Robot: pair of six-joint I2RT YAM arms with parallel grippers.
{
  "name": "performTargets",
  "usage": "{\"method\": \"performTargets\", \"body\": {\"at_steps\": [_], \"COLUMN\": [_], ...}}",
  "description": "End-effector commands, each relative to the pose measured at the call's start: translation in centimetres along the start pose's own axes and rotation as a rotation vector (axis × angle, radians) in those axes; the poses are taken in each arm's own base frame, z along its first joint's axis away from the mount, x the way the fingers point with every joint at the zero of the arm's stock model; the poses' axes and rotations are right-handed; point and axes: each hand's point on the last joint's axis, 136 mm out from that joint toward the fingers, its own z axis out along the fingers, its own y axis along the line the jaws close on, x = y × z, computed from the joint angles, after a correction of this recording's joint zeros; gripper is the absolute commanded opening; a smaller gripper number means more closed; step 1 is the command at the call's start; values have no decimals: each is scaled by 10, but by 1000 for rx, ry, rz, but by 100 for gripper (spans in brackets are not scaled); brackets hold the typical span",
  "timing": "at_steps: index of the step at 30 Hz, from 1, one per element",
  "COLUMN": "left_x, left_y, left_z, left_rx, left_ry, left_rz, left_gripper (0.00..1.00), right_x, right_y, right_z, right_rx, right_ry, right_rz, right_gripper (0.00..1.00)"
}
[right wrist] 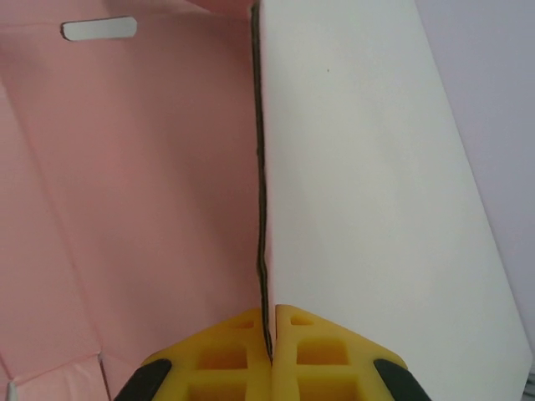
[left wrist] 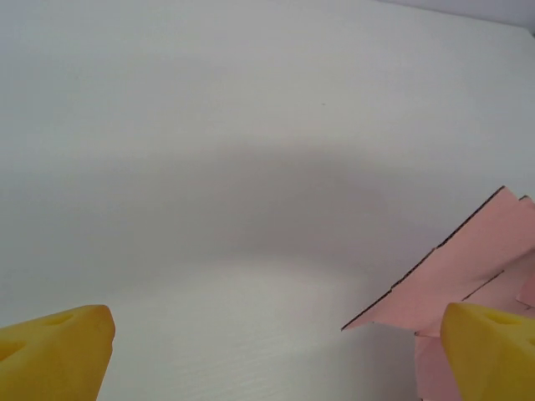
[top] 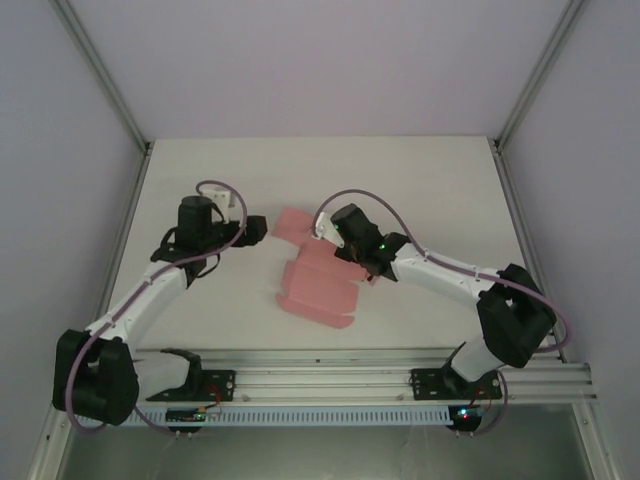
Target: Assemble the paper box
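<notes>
Two: left end effector (left wrist: pixel 276 355) splayed | right end effector (right wrist: pixel 269 324) pinching paper box (right wrist: pixel 150 209)

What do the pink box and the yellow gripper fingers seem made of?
The paper box: thin matte card, probably paperboard, flat pink without shine, with crease lines and a dark cut edge. The gripper fingers: dull yellow, rounded tips, likely moulded plastic or rubber; which, the look leaves open.

Paper box (top: pixel 315 288) lies on table (top: pixel 430 190), left fingers (left wrist: pixel 58 355) just left of it
</notes>
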Motion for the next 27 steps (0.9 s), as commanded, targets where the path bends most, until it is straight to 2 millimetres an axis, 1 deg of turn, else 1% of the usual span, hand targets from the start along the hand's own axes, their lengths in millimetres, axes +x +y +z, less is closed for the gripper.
{"method": "performTargets", "body": {"at_steps": [1, 4, 6, 8, 9, 11, 13, 14, 17, 20, 23, 27], "left_x": [1, -5, -9, -11, -11, -9, -5, -4, -3, -4, -4, -4], "left_y": [-40, -50, -56, -62, -63, -68, -77, -79, -77, -73, -75, -75], "left_z": [7, 19, 28, 35, 39, 44, 43, 42, 39, 33, 24, 18], "left_rx": [250, 326, 371, 418, 434, 476, 551, 572, 557, 518, 521, 515], "left_ry": [5, 14, 51, 80, 98, 128, 144, 141, 108, 59, 20, -9], "left_rz": [148, 216, 235, 254, 261, 262, 273, 277, 302, 334, 359, 384], "left_gripper": [99, 100, 91, 79, 70, 43, 7, 0, 0, 0, 0, 0], "right_x": [-18, -20, -21, -22, -23, -23, -23, -22, -16, -6, 6, 18], "right_y": [-1, 2, 6, 12, 12, 15, 16, 15, 10, 5, 6, 7], "right_z": [-2, -3, -5, -7, -8, -11, -11, -10, -9, -10, -10, -8], "right_rx": [-16, -42, -68, -105, -114, -143, -156, -157, -158, -166, -198, -220], "right_ry": [-45, -49, -49, -58, -64, -72, -75, -73, -60, -44, -25, -9], "right_rz": [-21, -29, -36, -44, -44, -48, -44, -40, -16, 8, 24, 57], "right_gripper": [2, 2, 2, 3, 3, 4, 5, 6, 11, 13, 17, 18]}}
